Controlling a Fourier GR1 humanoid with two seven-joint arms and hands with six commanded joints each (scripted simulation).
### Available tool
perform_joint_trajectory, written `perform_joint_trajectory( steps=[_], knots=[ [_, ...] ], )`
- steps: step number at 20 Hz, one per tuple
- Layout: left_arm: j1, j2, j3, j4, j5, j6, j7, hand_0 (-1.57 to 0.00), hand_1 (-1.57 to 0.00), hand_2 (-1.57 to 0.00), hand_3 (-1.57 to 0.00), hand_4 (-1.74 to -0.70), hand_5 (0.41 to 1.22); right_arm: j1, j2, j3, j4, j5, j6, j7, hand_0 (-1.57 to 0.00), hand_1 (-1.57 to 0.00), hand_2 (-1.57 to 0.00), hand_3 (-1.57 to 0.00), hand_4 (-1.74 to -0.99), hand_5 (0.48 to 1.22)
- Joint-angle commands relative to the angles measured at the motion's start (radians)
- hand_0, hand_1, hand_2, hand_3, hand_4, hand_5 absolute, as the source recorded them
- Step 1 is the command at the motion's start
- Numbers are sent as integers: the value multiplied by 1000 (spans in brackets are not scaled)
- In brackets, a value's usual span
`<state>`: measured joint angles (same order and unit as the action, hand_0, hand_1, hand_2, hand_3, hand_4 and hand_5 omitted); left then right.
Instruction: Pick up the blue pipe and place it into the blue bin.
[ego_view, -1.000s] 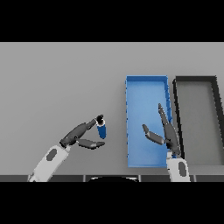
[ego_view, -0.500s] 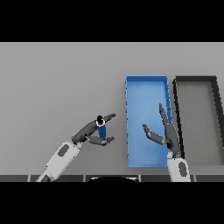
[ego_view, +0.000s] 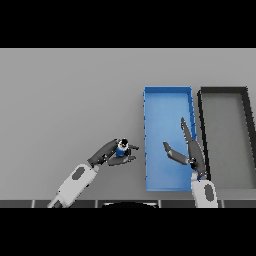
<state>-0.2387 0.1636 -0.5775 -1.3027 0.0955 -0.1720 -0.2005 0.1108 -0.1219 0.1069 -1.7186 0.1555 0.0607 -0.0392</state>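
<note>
Left hand (ego_view: 111, 154) is gripping the blue pipe (ego_view: 121, 148) just left of the blue bin (ego_view: 167, 95), needing rim clearance, while right hand (ego_view: 190, 152) is hovering open.

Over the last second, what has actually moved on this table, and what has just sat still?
The left hand, fingers curled round the blue pipe, has carried it rightward, towards the blue bin; the pipe is now just short of the bin's near wall, not yet inside. The right hand stayed open over the blue bin. Both the blue bin and the black bin kept their places.
</note>
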Motion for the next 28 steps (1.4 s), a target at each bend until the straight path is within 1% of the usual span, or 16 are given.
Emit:
perform_joint_trajectory(
  steps=[1,4,5,8,10,12,15,16,19,21,22,23,25,26,27,28],
  knots=[
    [6,-1,-4,-5,-3,8,-2,-1347,-1384,-1395,-1317,-1665,1144,-4,-1,-4,5,-3,0,6,1,1,1,1,-1190,600],
    [5,-6,3,-60,10,36,4,-1456,-1475,-1481,-1406,-1702,1182,0,1,-1,0,4,-5,-5,1,1,1,1,-1189,603],
    [1,-23,-2,-87,13,50,9,-1479,-1494,-1499,-1423,-1710,1190,3,-1,-6,-5,2,-8,-7,1,1,1,1,-1187,603],
    [-9,-24,-1,-148,30,53,7,-1524,-1532,-1534,-1454,-1725,1205,8,2,-3,-1,11,-13,-11,1,1,1,1,-1180,604],
    [-21,-26,-8,-188,38,53,43,-1541,-1546,-1547,-1469,-1731,1211,2,-5,-8,4,10,-12,-5,1,1,1,1,-1164,602],
    [-34,-25,-16,-221,38,53,73,-1552,-1555,-1556,-1482,-1734,1214,24,-5,-3,-3,12,-8,-35,1,1,1,1,-1149,599],
    [-48,-18,-22,-247,36,52,126,-1561,-1563,-1563,-1493,-1738,1218,9,-11,-8,-16,16,-15,-33,1,1,1,1,-1136,604],
    [-53,-14,-21,-255,39,49,135,-1563,-1564,-1565,-1495,-1738,1218,25,-18,-14,-19,11,-12,-44,1,1,1,1,-1133,606],
    [-58,-21,-32,-246,30,49,159,-1567,-1568,-1568,-1496,-1740,1219,27,-21,-15,-17,4,-4,-28,1,1,1,1,-1141,605],
    [-44,-18,-38,-247,21,54,149,-1568,-1569,-1569,-1495,-1740,1219,18,-19,-15,-11,4,-5,-22,1,1,1,1,-1178,605],
    [-51,-17,-34,-234,18,51,146,-1569,-1569,-1569,-1494,-1740,1219,27,-19,-11,-14,6,-2,-31,1,1,1,1,-1178,605],
    [-53,-15,-32,-245,22,51,153,-1569,-1570,-1570,-1495,-1740,1219,4,-20,-20,-1,-2,-3,-15,1,1,1,1,-1176,605],
    [-64,-7,-25,-242,26,47,158,-1570,-1570,-1570,-1495,-1741,1220,-1,-31,-31,-37,-83,55,-65,1,1,1,1,-1196,622],
    [-66,-11,-29,-244,23,49,164,-1570,-1570,-1570,-1496,-1741,1220,-12,-37,-37,-58,-167,114,-61,1,1,1,1,-1195,608],
    [-73,-16,-26,-233,29,44,161,-1570,-1570,-1570,-1497,-1741,1220,-19,-68,-50,-85,-243,174,-53,1,1,1,1,-1212,589],
    [-64,-15,-33,-233,26,40,149,-1570,-1571,-1571,-1496,-1741,1220,-32,-103,-48,-113,-294,223,-27,1,1,1,1,-1231,572]
  ],
)
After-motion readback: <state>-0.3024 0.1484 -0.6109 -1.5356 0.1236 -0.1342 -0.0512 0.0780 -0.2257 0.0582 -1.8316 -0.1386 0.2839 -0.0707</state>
